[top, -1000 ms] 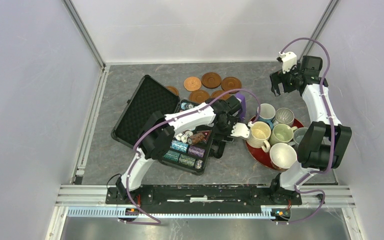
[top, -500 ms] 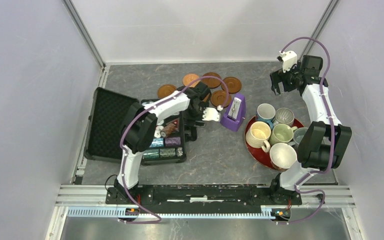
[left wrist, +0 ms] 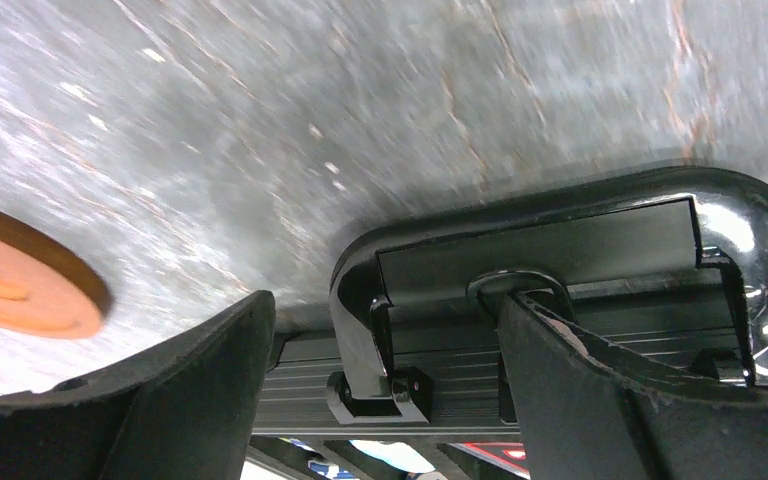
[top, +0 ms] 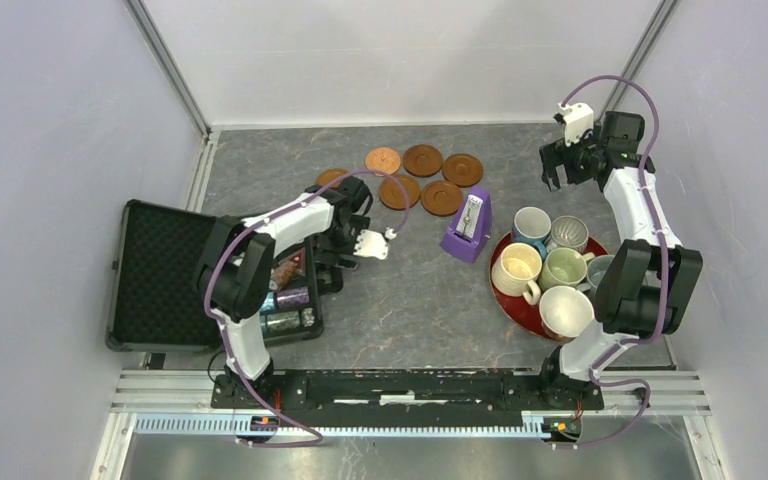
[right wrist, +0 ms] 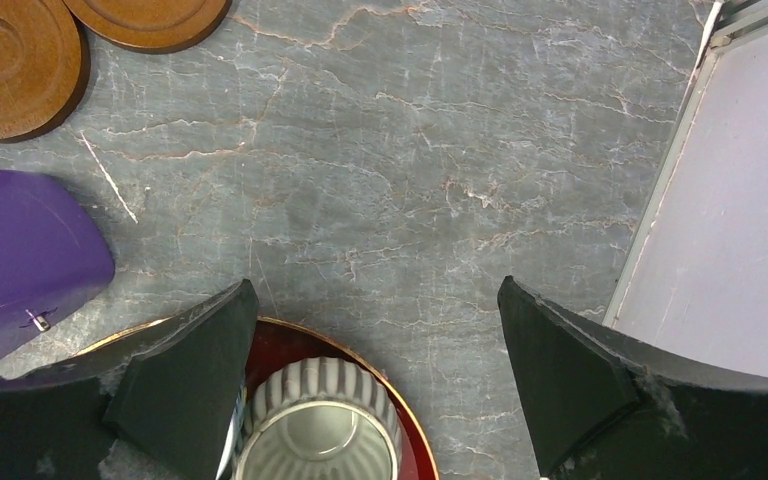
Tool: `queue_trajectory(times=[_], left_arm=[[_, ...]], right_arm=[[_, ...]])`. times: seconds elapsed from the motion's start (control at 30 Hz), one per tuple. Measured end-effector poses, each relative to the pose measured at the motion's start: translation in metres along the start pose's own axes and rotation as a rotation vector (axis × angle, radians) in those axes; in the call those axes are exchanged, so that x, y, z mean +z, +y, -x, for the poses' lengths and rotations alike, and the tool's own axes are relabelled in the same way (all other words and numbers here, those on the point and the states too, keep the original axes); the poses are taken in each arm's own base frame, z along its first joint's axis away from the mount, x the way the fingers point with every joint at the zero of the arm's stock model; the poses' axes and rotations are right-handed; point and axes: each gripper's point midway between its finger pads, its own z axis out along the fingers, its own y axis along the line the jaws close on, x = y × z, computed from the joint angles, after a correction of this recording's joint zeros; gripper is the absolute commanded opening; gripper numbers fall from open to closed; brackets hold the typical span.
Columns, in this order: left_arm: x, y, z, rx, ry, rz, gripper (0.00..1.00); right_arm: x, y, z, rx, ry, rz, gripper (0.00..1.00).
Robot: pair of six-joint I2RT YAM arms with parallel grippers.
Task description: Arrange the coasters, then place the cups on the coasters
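Note:
Several brown coasters lie loose at the back middle of the table, among them a lighter copper one (top: pixel 383 160) and darker ones (top: pixel 423 160) (top: pixel 442 197). One coaster (left wrist: pixel 20 290) shows at the left of the left wrist view. Several cups, including a cream one (top: pixel 517 268) and a grey striped one (right wrist: pixel 315 430), stand crowded on the red tray (top: pixel 516 308). My left gripper (top: pixel 338 262) (left wrist: pixel 385 310) is open, its fingers on either side of the black case's handle (left wrist: pixel 560 240) with a gap. My right gripper (top: pixel 560 178) (right wrist: pixel 375 300) hangs open and empty above the tray's far edge.
The open black case (top: pixel 160 275), with poker chips (top: pixel 290 292) in it, lies at the left, its lid against the left rail. A purple cone-shaped object (top: pixel 468 228) (right wrist: pixel 20 250) stands between the coasters and the tray. The enclosure wall (right wrist: pixel 730 200) is close on the right.
My left arm has swung left, dragging the black case from the table's middle to the left side, and its jaws have widened. The right arm has not moved.

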Motion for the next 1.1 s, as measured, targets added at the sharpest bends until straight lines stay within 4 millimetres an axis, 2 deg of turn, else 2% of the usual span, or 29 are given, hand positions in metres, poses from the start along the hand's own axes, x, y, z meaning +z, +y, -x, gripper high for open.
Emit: queue_trajectory(times=[0.17, 0.43, 0.47, 0.57, 0.7, 0.77, 0.83, 0.93, 1.1], left_arm=[[0.0, -0.021, -0.026, 0.005, 0.021, -0.039, 0.92], [-0.005, -0.025, -0.03, -0.013, -0.008, -0.057, 0.94], [-0.009, -0.026, -0.03, -0.021, -0.016, -0.07, 0.98], [-0.031, -0.025, -0.029, -0.077, -0.05, -0.14, 1.0], [-0.064, -0.001, -0.021, -0.184, -0.131, -0.116, 1.0], [-0.08, 0.011, -0.011, -0.246, -0.19, -0.085, 1.0], [-0.088, 0.019, -0.002, -0.295, -0.239, -0.063, 1.0], [-0.095, 0.024, 0.014, -0.39, -0.32, -0.055, 1.0], [-0.106, 0.029, 0.031, -0.538, -0.416, -0.048, 1.0]], right_arm=[[0.002, 0.002, 0.0, 0.003, -0.003, 0.014, 0.98], [0.006, 0.009, -0.002, 0.009, -0.006, 0.054, 0.98], [0.006, 0.011, -0.001, 0.01, -0.011, 0.064, 0.98], [0.005, 0.021, 0.005, 0.003, -0.032, 0.114, 0.98], [0.004, 0.041, 0.016, -0.039, -0.066, 0.189, 0.98], [0.001, 0.058, 0.022, -0.079, -0.077, 0.237, 0.98], [-0.009, 0.079, 0.034, -0.143, -0.112, 0.294, 0.98], [-0.035, 0.108, 0.054, -0.252, -0.194, 0.361, 0.98], [-0.102, 0.172, 0.093, -0.537, -0.395, 0.433, 0.98]])
